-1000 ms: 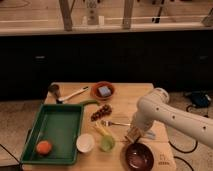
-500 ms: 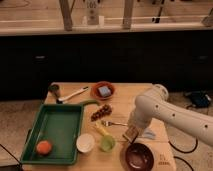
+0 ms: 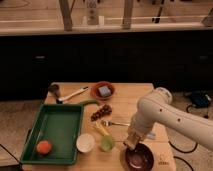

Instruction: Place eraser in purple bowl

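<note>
Nearest you, the purple bowl is sitting at the table's front edge. Just over its left rim the gripper is hanging, fingers pinched together on a small tan bit, prob. the eraser. Vs. half a sec ago it's slightly higher, moving over the bowl, so you're closing in on the drop; release isn't done yet. Farther back, the fork and orange bowl aren't moving.

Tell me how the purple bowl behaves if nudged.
The purple bowl looks glossy and rigid, so it would probably slide, not flex. Low and wide, it seems unlikely to tip. It sits by the front edge of the table, the gripper over its rim, so a push that way might drop it.
</note>
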### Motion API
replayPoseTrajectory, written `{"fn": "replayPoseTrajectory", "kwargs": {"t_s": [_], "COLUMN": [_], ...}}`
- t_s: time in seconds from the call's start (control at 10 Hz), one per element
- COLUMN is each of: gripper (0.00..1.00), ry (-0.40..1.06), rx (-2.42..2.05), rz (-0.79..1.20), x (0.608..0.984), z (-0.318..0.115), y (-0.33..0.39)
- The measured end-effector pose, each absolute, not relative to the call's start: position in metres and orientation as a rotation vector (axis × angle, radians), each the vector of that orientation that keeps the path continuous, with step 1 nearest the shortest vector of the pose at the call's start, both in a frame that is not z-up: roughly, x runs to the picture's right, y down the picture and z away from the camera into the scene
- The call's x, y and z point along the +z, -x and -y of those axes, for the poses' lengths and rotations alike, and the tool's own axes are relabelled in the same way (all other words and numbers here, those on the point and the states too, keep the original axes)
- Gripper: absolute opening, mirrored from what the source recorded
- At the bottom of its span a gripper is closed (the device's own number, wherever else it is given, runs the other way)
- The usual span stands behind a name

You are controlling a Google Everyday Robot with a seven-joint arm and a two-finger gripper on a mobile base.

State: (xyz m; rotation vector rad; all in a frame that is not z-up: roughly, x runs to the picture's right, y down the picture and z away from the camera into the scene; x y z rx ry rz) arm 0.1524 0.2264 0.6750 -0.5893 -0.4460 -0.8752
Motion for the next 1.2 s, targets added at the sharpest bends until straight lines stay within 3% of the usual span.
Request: {"fn": "replayPoseTrajectory", "kwargs": {"t_s": [0.5,0.8,1.2], "gripper": [0.02,0.28,0.71], "ry": [0.624,0.648,0.668], "rx": [-0.918,-0.936,-0.939], "rz": [0.483,0.496,0.498], "x": [0.652,0.649,0.652], "z": [-0.253,-0.265,-0.278], "y": [-0.162,-0.166,-0.173]}}
